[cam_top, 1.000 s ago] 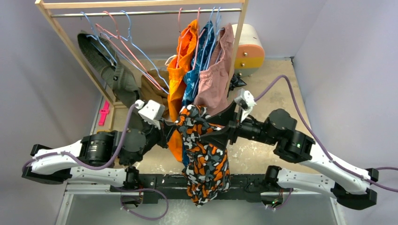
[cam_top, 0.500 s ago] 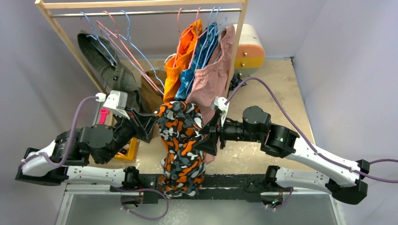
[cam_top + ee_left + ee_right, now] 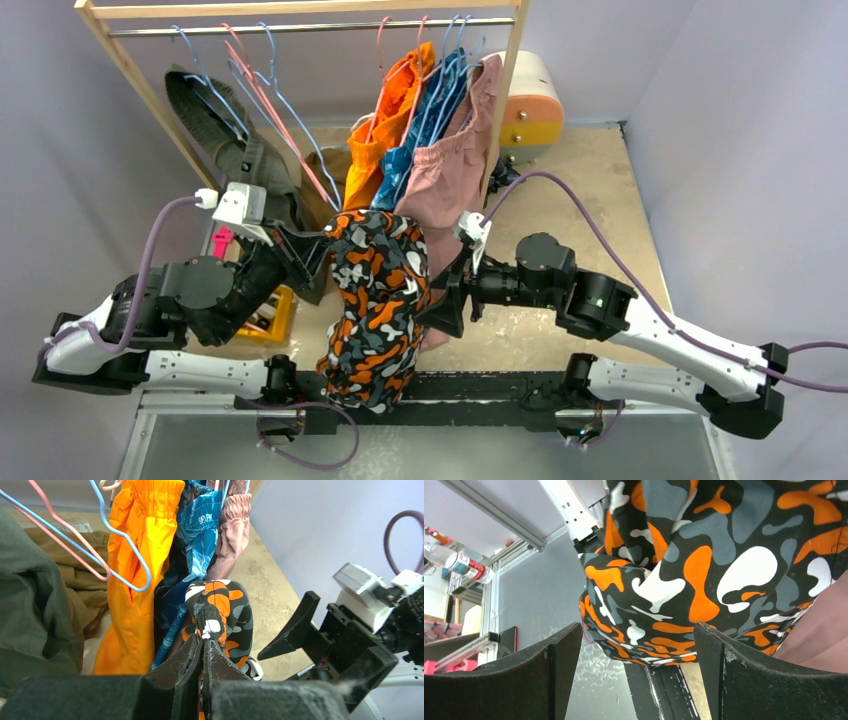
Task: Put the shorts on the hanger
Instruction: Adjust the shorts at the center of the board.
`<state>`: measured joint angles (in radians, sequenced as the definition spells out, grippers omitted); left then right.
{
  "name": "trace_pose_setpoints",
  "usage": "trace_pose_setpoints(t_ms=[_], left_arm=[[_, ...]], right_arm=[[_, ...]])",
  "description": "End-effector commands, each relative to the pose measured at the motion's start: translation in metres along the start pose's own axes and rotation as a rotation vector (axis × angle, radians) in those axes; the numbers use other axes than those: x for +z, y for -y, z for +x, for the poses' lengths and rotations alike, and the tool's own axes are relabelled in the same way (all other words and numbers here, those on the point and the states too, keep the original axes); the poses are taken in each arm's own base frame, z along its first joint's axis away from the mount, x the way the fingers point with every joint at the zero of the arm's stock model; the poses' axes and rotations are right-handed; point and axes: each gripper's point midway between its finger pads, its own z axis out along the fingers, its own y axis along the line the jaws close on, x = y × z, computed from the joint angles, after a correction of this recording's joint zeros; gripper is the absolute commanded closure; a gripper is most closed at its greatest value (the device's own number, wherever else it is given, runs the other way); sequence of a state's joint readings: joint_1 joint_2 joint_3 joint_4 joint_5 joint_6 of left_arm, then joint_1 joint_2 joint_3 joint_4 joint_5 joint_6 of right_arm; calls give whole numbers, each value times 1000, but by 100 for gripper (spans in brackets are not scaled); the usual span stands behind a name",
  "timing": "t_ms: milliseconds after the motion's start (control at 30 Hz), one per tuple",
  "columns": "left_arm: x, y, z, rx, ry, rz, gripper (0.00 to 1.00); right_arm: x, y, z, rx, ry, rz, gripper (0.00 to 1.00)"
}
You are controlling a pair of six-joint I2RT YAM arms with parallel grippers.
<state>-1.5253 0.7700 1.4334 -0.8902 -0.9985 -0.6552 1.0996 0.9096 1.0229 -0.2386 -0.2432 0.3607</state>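
Left claw (image 3: 204,642) is clamped shut on a bunched fold of the camo shorts (image 3: 216,605). The pinch shows clearly in the left wrist view, with fabric squeezed between the pads. The rest of the shorts hang in a loose wad over the middle of the counter (image 3: 590,200) near its front edge, between the two arms.

Right claw (image 3: 636,627) is spread wide and has hold of nothing. The fabric sits just past its fingertips, and I can't tell if it brushes them.

The light-blue hanger (image 3: 149,575) hangs empty on the rack (image 3: 300,8) at the far-left corner, left of the orange shorts (image 3: 385,130) and pink shorts (image 3: 455,160). It isn't touching the camo pair yet.

My read: early-mid task, garment lifted, nothing threaded.

How I'd run this step:
- Get a second grip first. Bring the right claw onto the waistband opposite the left pinch, not onto the dangling legs.
- Pull the two grips apart so the band goes taut and flat. A wad won't drape.
- Approach the hanger from its open side and lay the band over the bottom wire.
- The wire hangs free and will likely swing, so contact it slowly.
- Stay clear of the hung garments to the right, since there's a snag risk there.
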Motion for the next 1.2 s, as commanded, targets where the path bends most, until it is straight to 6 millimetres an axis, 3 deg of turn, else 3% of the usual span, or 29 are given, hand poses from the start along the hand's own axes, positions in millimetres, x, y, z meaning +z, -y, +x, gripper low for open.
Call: trace_pose_setpoints(t_ms=[0, 167, 300, 367, 500, 533, 700, 833, 1067, 1167], left_arm=[[1, 7, -17, -30, 46, 13, 100], [1, 13, -12, -4, 23, 43, 100], [0, 20, -8, 16, 2, 81, 100], [-1, 23, -7, 26, -5, 103, 100], [-4, 35, -11, 35, -9, 170, 100], [-6, 38, -13, 32, -8, 194, 100], [-20, 55, -29, 1, 14, 331, 100], [-34, 61, -46, -40, 53, 428, 100], [-51, 60, -62, -93, 93, 507, 100], [-54, 59, -65, -108, 97, 514, 100]], right_arm=[[13, -1, -17, 78, 107, -2, 16], [30, 11, -10, 99, 74, 50, 19], [35, 19, -4, 78, 25, 93, 32], [36, 20, -5, 60, 22, 95, 43], [26, 7, -20, -19, 31, 42, 97], [20, -2, -28, -50, 49, 13, 100], [-36, -66, -84, -188, 225, -227, 100], [-67, -94, -112, -271, 299, -307, 100], [-85, -95, -131, -338, 358, -263, 100], [-86, -74, -137, -326, 381, -141, 100]])
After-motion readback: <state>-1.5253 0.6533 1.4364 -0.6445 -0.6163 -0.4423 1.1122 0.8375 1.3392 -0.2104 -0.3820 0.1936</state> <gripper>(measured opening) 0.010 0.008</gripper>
